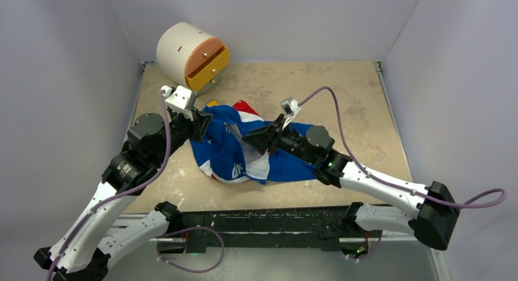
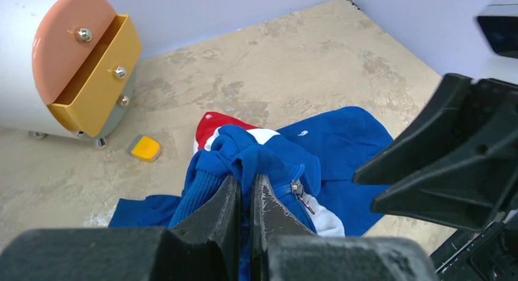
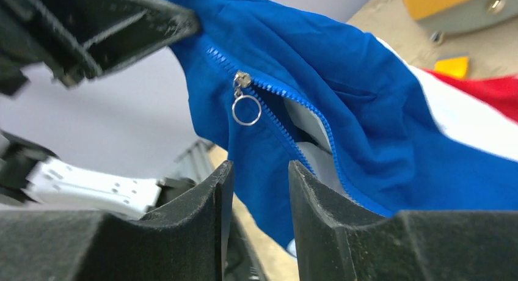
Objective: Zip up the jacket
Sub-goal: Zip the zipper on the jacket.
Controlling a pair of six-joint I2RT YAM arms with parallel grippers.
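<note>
Jacket: bunched blue heap with white and red panels, mid-table, a little left of centre; one fold lifted.
Zipper slider: on the blue teeth, ring pull hanging; teeth below it stand parted.
Left gripper: fingers together, pinching a blue fold just beside the slider.
Right gripper: fingers apart, just under the ring pull, clamping nothing.
Yellow block: on the table, between jacket and drawer unit.
Drawer unit: far-left corner, yellow drawer open.

Overhead view, close wrist views, jacket shared
</note>
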